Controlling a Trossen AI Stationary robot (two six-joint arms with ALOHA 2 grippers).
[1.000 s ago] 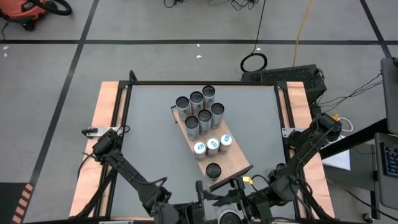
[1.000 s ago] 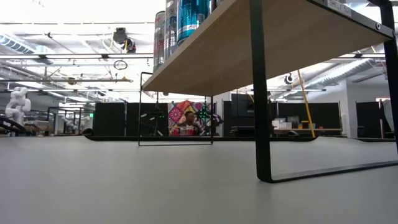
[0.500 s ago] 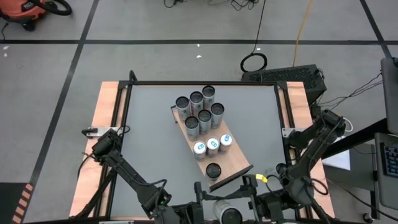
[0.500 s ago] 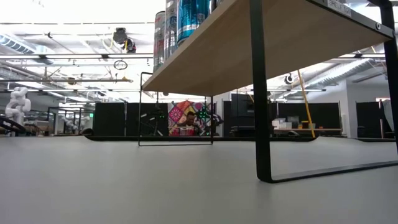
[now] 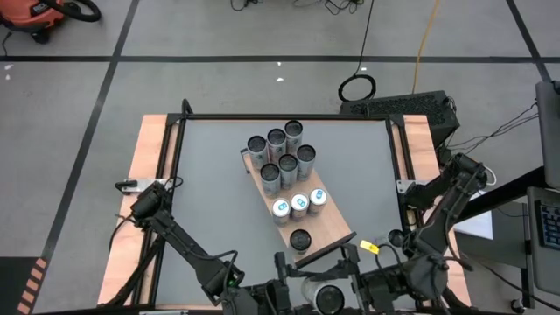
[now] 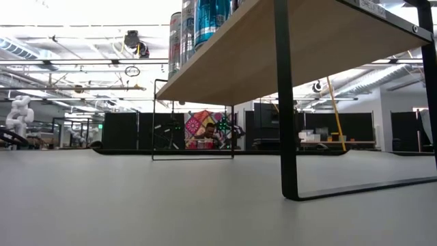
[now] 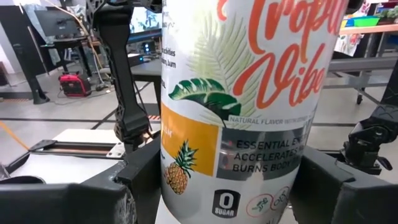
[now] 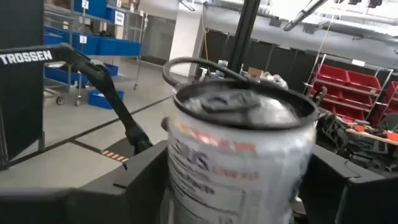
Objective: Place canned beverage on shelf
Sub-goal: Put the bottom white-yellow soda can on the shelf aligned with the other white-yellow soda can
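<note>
A white canned beverage with a pineapple print (image 7: 242,93) stands upright between both grippers at the table's near edge, its top showing in the high view (image 5: 328,300). My left gripper (image 5: 293,293) is shut on it from the left. My right gripper (image 5: 359,284) is open around it from the right. The wood-grain shelf (image 5: 328,229) stands on black legs mid-table, slanting from far left to near right. Several cans (image 5: 284,157) stand on it, with a dark can (image 5: 300,238) nearest its free end. In the low view the shelf's underside (image 6: 273,55) shows, but no gripper. My left gripper holds the can's printed wall (image 7: 186,180) between its two fingers (image 7: 134,180), one on each side. The fingers come about level. The can stands upright in the hold. My right gripper has the same can's wall below the top rim (image 8: 186,168) between its two open fingers (image 8: 140,180), one on each side. The can's top (image 8: 242,102) shows above the fingers, upright.
The shelf's near right end (image 5: 337,241) is bare wood beside the dark can. The grey tabletop (image 5: 210,201) lies left of the shelf and inside a black frame (image 5: 175,175). Cables and a coil (image 5: 357,87) lie on the floor beyond the table.
My right arm has shifted slightly, and its gripper has turned a little at the can. The can has shifted slightly right and away from the near edge, staying upright.
</note>
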